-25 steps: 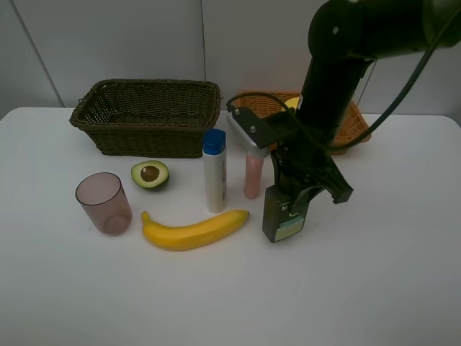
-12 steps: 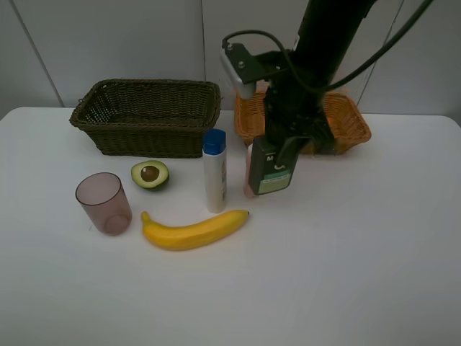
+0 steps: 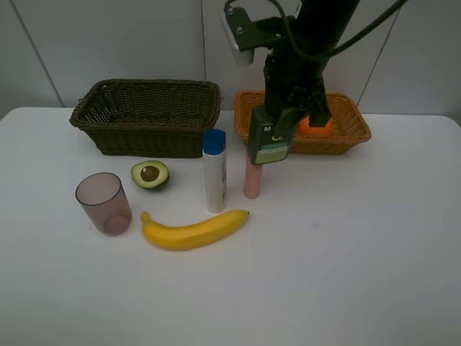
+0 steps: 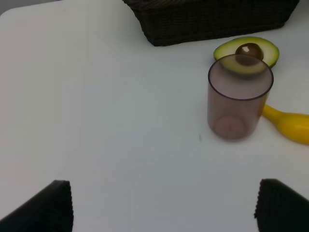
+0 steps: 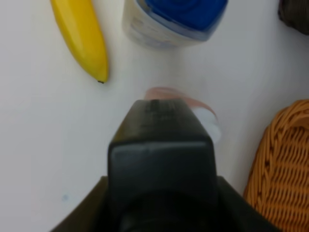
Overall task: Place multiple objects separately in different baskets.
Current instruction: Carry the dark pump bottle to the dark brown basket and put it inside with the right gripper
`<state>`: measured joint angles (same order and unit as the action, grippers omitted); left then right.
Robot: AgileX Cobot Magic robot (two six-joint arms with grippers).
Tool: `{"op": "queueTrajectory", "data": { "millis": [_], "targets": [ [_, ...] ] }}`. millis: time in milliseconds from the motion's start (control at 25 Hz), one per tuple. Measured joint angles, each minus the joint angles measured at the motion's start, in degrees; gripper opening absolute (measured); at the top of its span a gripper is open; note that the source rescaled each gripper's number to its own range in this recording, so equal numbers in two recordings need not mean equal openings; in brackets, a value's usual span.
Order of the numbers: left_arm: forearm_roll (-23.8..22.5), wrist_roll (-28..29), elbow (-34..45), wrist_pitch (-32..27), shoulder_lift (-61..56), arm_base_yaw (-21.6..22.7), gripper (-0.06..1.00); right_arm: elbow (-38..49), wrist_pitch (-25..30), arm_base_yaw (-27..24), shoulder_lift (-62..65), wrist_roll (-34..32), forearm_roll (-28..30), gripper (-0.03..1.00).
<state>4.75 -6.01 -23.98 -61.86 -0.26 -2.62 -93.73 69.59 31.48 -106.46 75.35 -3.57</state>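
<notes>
Dark green pump bottle [image 3: 270,140] hangs clamped in the right fingers [image 3: 318,114] above the small pink bottle [image 3: 252,179]; left fingers [image 4: 46,208] spread wide apart.

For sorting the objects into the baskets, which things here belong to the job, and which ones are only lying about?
Belong to the job: dark basket, orange-tan basket, orange, dark green pump bottle, pink bottle, white blue-capped bottle, halved avocado, mauve cup, banana.
Only there: white table, wall panels.
</notes>
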Motion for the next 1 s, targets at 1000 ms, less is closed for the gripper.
{"op": "queueTrajectory", "data": {
  "millis": [1000],
  "targets": [
    [0.00, 0.00, 0.00, 0.00, 0.00, 0.00, 1.00, -0.41, -9.84, 0.00, 4.88, -1.08, 2.64, 0.11]
  ]
}}
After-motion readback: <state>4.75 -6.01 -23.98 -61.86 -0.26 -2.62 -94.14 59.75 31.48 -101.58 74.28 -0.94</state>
